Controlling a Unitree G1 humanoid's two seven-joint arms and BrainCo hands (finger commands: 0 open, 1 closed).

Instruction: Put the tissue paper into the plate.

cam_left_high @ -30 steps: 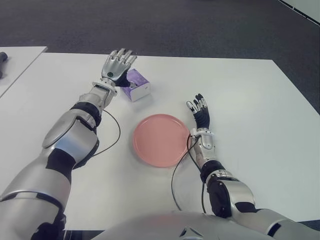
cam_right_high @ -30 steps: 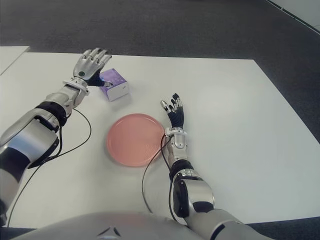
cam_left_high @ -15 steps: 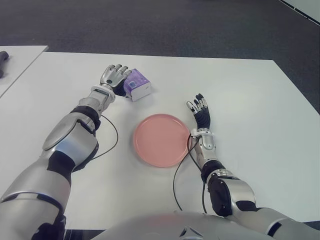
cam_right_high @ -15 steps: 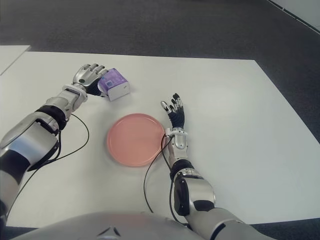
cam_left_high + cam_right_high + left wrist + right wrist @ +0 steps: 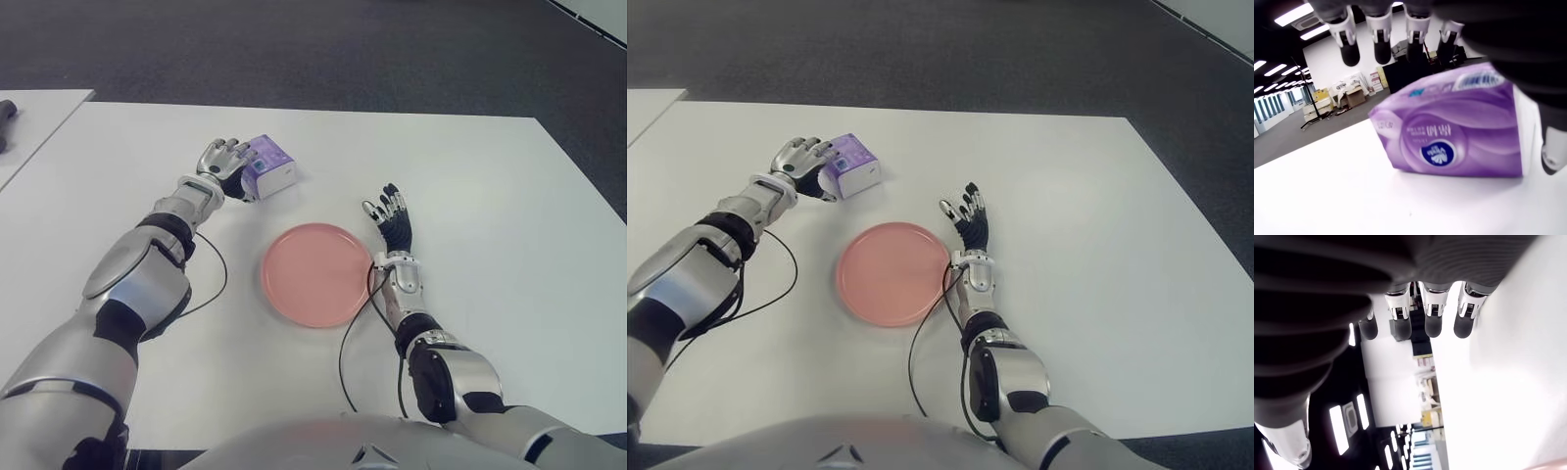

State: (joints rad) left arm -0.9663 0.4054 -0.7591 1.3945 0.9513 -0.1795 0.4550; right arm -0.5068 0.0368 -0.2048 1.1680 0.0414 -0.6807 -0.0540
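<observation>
A purple and white tissue pack (image 5: 269, 166) lies on the white table (image 5: 490, 196), behind and to the left of the pink plate (image 5: 315, 274). My left hand (image 5: 227, 160) is against the pack's left side. In the left wrist view its fingers (image 5: 1378, 39) arch over the pack (image 5: 1459, 132) with a gap above it, and the thumb shows beside one end. The pack still sits on the table. My right hand (image 5: 392, 217) shows just right of the plate, fingers stretched out, holding nothing.
Black cables (image 5: 345, 352) trail from both wrists across the table near the plate. A second white table (image 5: 29, 117) stands at the far left with a dark object (image 5: 5, 113) on it. Dark carpet lies beyond the far edge.
My left hand came down from spread above the pack to its left side and kept its fingers spread. The pack, plate and right hand have not moved.
</observation>
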